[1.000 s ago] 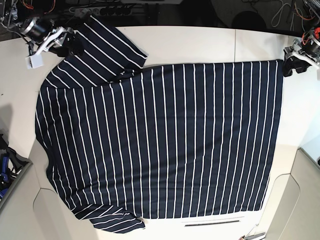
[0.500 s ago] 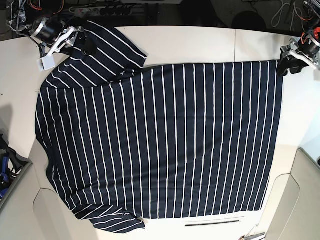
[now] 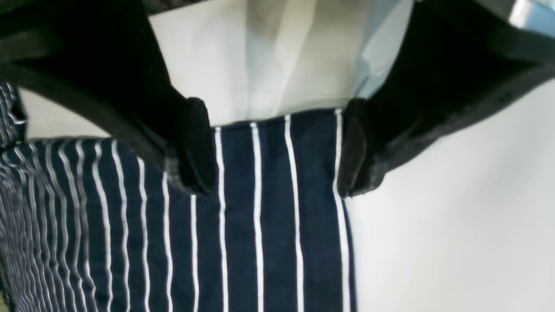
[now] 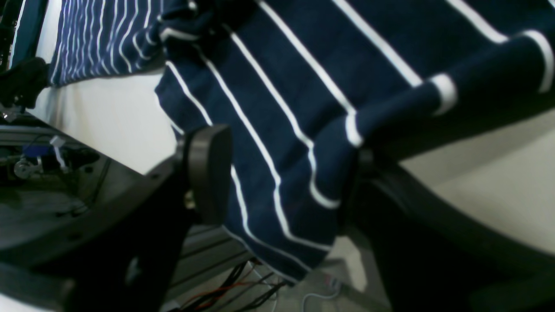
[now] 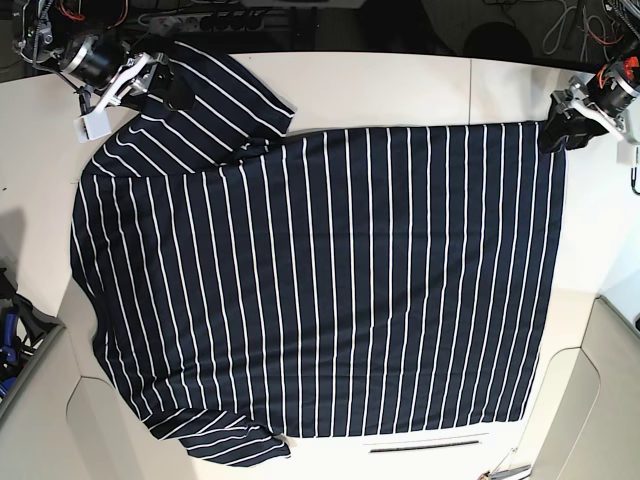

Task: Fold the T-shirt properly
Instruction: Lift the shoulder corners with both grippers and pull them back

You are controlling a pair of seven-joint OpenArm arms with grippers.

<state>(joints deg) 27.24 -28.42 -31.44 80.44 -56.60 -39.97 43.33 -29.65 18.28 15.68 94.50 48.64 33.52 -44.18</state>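
No fold is made: the T-shirt [image 5: 320, 290] lies flat on the worktop [image 5: 400, 85], the left claw [image 3: 277, 147] gaping over its hem corner, the right claw [image 4: 282, 173] apart around its sleeve edge.

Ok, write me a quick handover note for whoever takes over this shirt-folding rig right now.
Left gripper: open, jaws straddling the T-shirt's hem corner, not clamped.
Right gripper: jaws apart with the sleeve end between them; the wrist view does not show whether they pinch it.
The T-shirt lies spread flat across the table, one sleeve by the right arm, the other at the near edge.
Done: shirt laid out, both arms at their corners.
Left: close on the fabric, then every fold.
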